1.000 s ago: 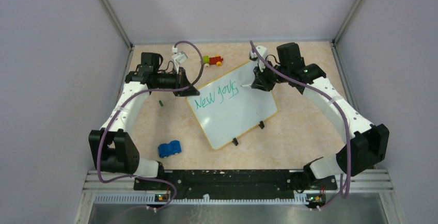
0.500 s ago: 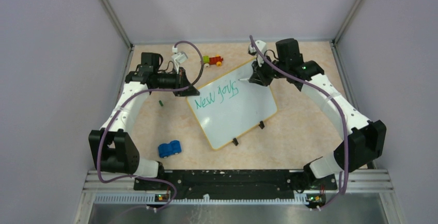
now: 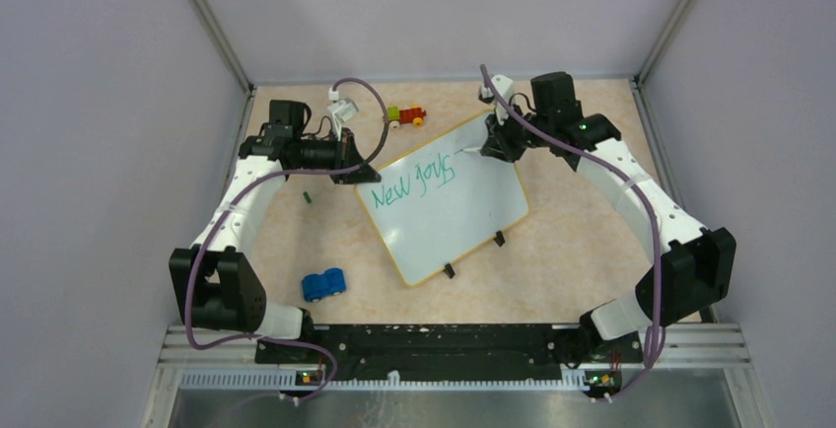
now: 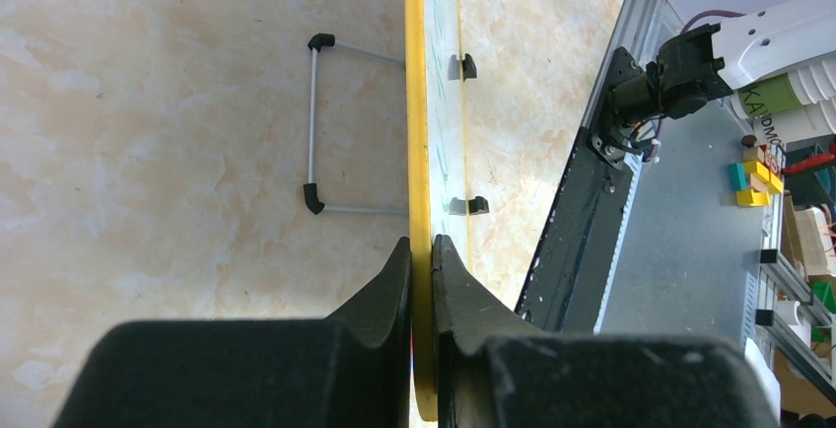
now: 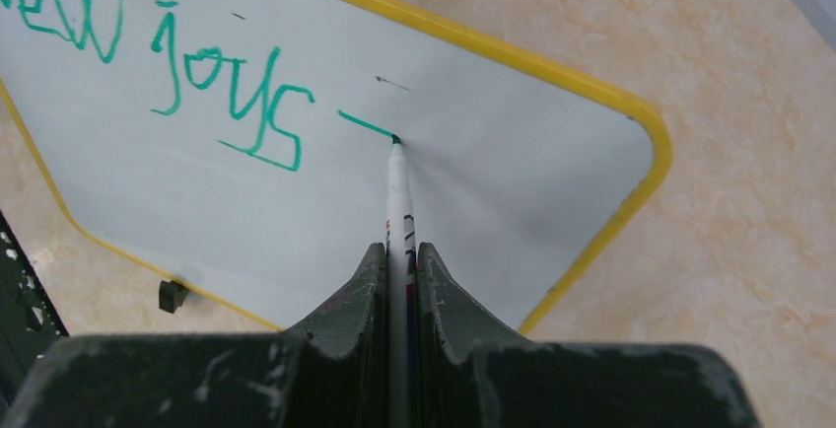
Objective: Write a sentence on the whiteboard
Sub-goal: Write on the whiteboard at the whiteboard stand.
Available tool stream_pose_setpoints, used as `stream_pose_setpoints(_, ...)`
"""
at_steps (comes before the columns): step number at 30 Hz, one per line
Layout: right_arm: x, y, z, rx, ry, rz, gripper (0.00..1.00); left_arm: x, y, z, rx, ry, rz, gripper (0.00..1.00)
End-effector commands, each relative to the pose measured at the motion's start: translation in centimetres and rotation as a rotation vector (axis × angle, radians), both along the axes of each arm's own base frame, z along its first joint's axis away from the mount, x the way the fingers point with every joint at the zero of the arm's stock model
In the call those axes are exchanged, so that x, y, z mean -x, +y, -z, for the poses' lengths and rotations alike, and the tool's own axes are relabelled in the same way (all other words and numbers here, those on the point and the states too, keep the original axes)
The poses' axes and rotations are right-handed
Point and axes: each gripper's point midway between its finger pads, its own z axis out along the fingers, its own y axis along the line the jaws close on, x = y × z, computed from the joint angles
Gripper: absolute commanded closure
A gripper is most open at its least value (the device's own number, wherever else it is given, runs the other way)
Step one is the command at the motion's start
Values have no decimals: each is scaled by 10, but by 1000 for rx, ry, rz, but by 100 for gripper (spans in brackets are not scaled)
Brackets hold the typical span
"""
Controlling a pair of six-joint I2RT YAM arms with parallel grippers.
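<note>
Toy blocks (image 3: 405,114) just behind whiteboard (image 3: 453,226)

- The yellow-rimmed whiteboard (image 3: 453,231) had its edge inside the left end effector (image 4: 422,275).
- The sentence (image 5: 227,93), green "New joys", lay just ahead of the right end effector (image 5: 401,275).

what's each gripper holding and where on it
Left gripper pinches the whiteboard by its yellow rim; right gripper holds a marker by its barrel, tip on the board.
</note>
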Motion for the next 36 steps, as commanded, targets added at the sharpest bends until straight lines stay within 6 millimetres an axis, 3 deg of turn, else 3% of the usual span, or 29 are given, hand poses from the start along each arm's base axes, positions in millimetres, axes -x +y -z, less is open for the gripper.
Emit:
stream_pose_setpoints(1,-28,-25,-16,15,-80,69,100,0,-4,1,-25,-52,38,100)
stream_pose_setpoints(5,-31,-33,-17,20,-83,84,100,0,-5,1,-21,-49,40,100)
stream_pose_setpoints(18,-11,-8,-48,-48,-115,-24,100,0,-5,0,-18,-49,41,100)
stream_pose_setpoints(28,-28,0,-40,-30,-96,1,100,2,-5,-1,-20,-53,40,100)
stream_pose_setpoints(36,-22,-1,-27,-4,-75,-3,100,0,-5,1,-19,-50,42,100)
